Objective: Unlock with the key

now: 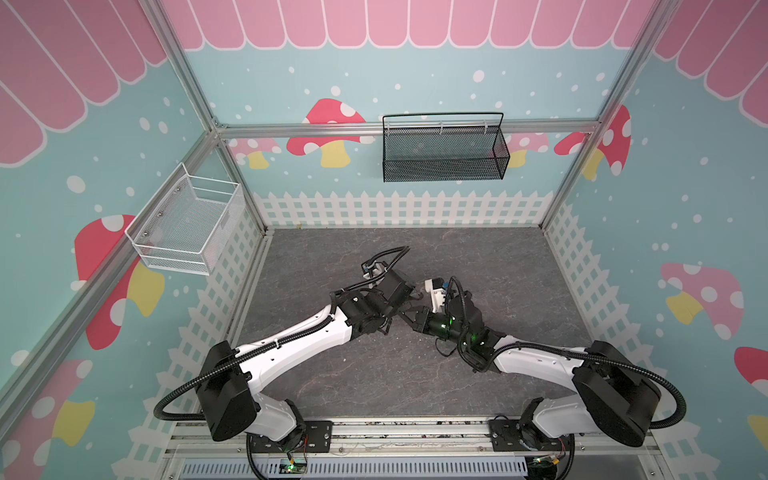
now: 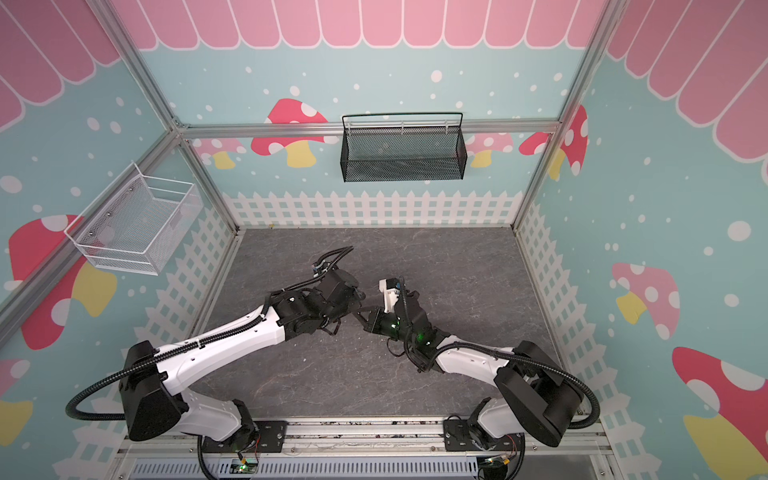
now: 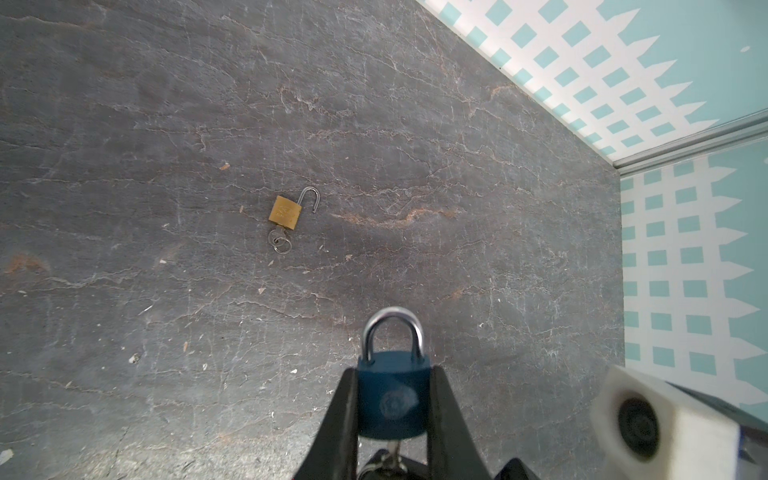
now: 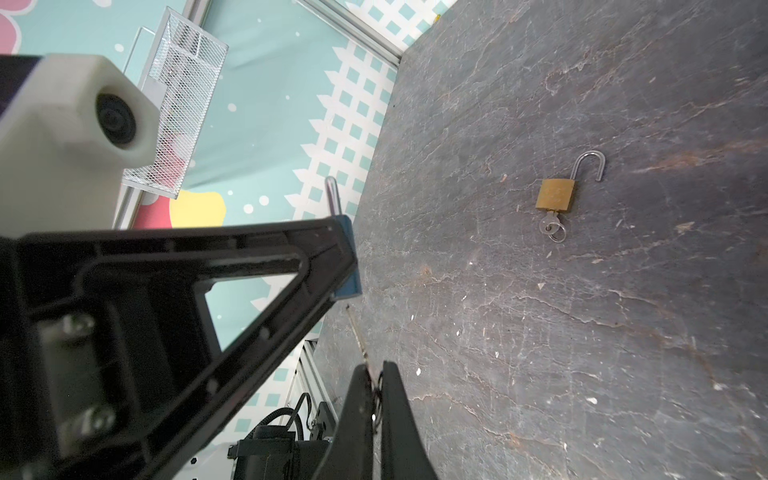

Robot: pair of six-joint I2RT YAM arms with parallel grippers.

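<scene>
While the left fingers (image 3: 340, 415) are clamping a blue padlock (image 3: 392, 395) above the grey veined counter (image 3: 166, 124), the right fingers (image 4: 357, 407) are pinching the key (image 3: 395, 449) at its underside; mushroom-papered walls (image 1: 291, 75) are enclosing the counter.

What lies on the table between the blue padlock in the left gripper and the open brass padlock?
Nothing: only bare table lies between the blue padlock and the brass padlock, as the left wrist view shows.
</scene>
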